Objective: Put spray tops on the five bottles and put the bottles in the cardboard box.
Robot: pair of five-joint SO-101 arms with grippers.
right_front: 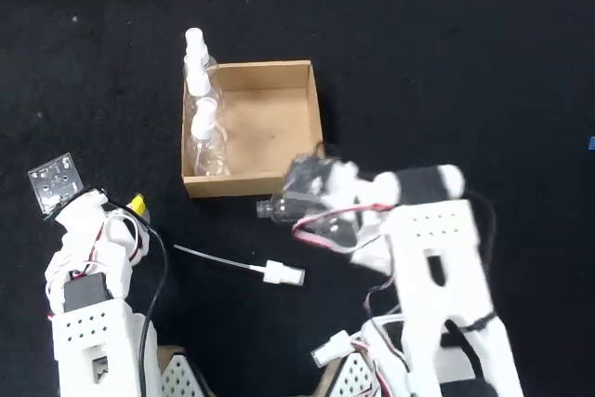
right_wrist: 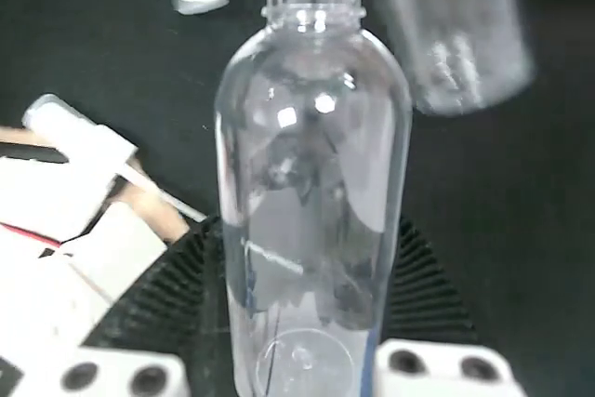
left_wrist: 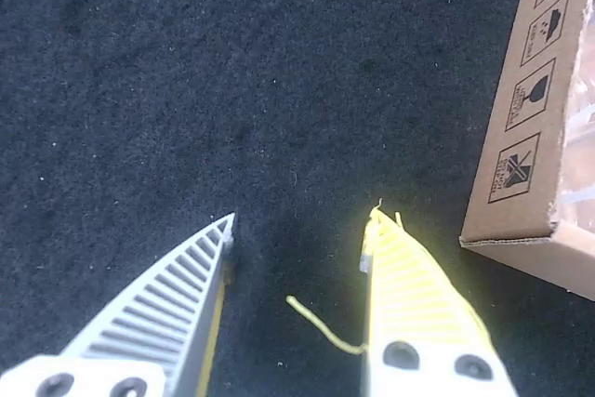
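The right gripper is closed around the lower body of a clear bottle that has no top. In the high view it is mostly hidden at the gripper, below the lower edge of the box, near the frame's middle. The bottle looks light, thin and smooth, so it may slip or dent under a hard squeeze; holding the body leaves the threaded neck free. A spray top lies on the counter at lower centre, best taken by its head. The left gripper, lower left, is open and empty. The box side carries only handling pictograms, no readable words.
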